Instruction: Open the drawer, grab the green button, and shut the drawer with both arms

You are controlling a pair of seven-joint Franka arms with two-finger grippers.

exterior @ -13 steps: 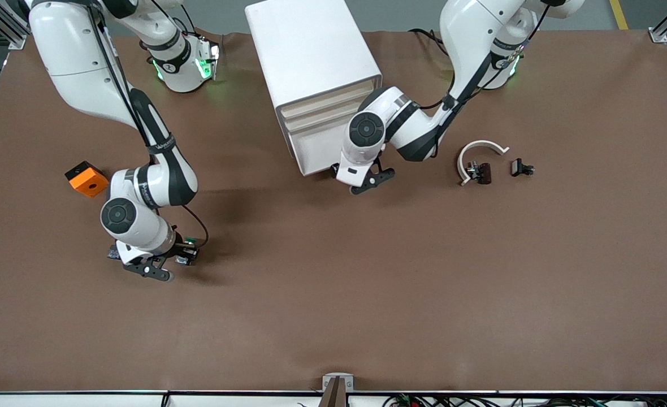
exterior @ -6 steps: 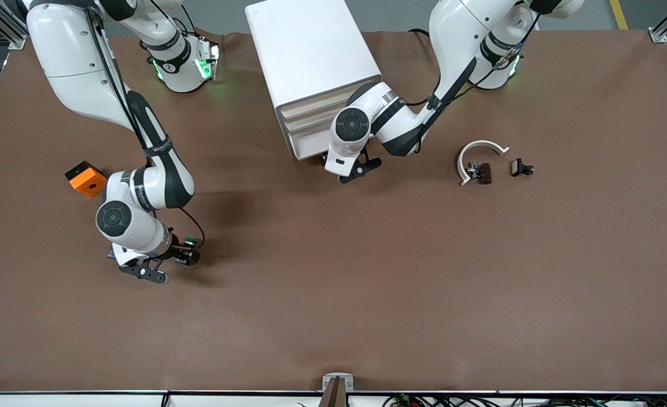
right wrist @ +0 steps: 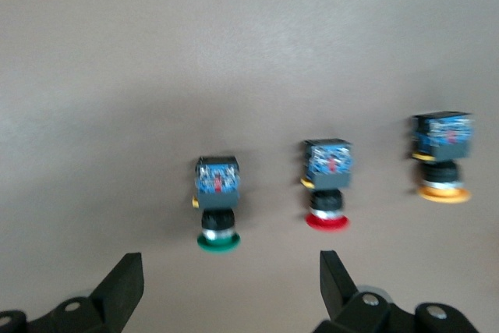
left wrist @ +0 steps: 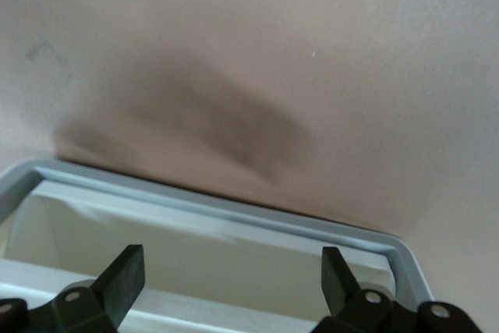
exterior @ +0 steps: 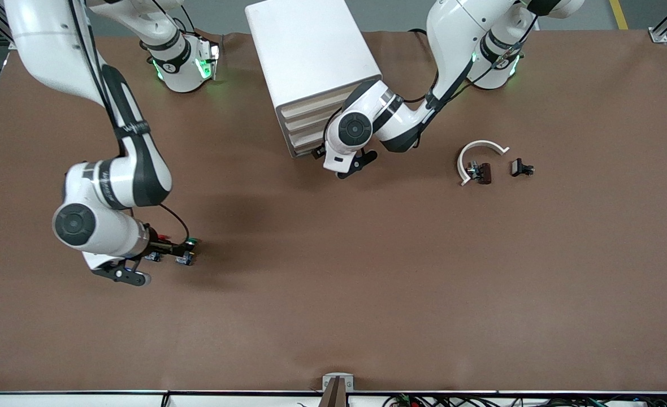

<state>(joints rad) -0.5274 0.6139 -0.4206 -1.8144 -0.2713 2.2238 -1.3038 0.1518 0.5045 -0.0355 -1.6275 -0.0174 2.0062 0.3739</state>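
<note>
We see a robot laboratory: two white arms (exterior: 113, 169) fixed at a bench (exterior: 367, 282) covered with brown mat, metal frame posts (exterior: 664, 22) at its corners, cables (exterior: 424, 400) along its edge.

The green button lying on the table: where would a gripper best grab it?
Probably by the blue-grey block base of the green button: its flat sides suit two fingers better than the round cap. It lies on its side beside the red button, so come from above. The open right gripper hangs near.
</note>
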